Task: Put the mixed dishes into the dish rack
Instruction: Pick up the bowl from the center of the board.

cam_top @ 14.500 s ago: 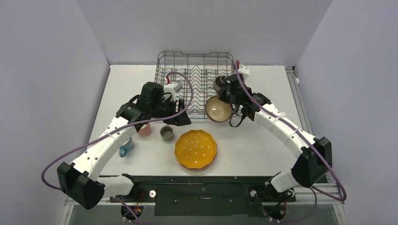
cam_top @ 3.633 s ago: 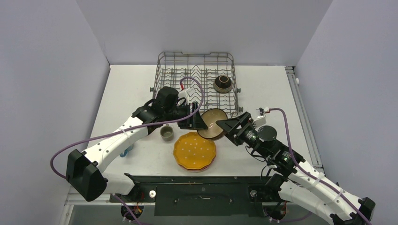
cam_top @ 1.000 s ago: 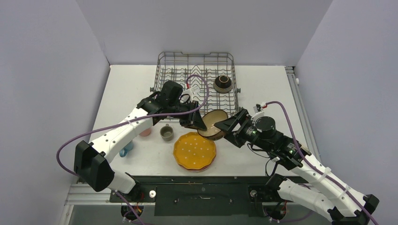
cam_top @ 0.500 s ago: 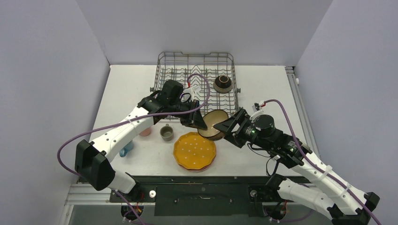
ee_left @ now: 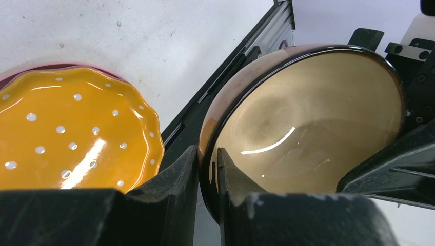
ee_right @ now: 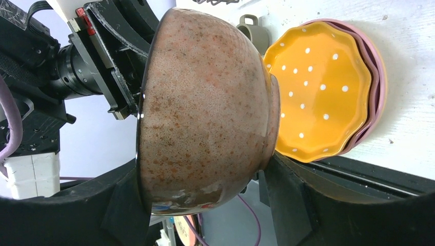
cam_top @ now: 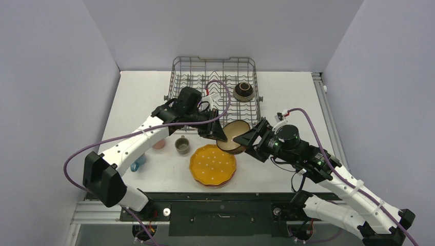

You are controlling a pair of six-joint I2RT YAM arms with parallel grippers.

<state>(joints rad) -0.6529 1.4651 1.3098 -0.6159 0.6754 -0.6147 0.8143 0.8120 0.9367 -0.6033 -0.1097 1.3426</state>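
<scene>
Left claw (ee_left: 206, 159) is squeezed almost shut, with its 2 fingers pinching the thin rim of the terracotta bowl (ee_left: 308, 118), 1 finger inside and 1 outside. Right claw (ee_right: 200, 171) is spread wide and hugs the same bowl from the other side, 1 finger by the rim and 1 by the foot. So both claws hold the bowl, tipped on its side, up in the air just in front of the dish rack (cam_top: 214, 58), not in it yet. Near it, down on the table (cam_top: 287, 97), sits the dotted plate (cam_top: 213, 164) on top of the pink plates (ee_right: 377, 77). It looks like a pass from 1 claw to the other. To do it well, I think only 1 claw should let go, and slowly, once the other has a sure hold. A rim pinch is small for a heavy, shiny bowl, so it may swing or slip. Then lift it over the rack's near wall and stand it between the tines, away from the dark brown bowl (cam_top: 242, 91) already inside.
</scene>
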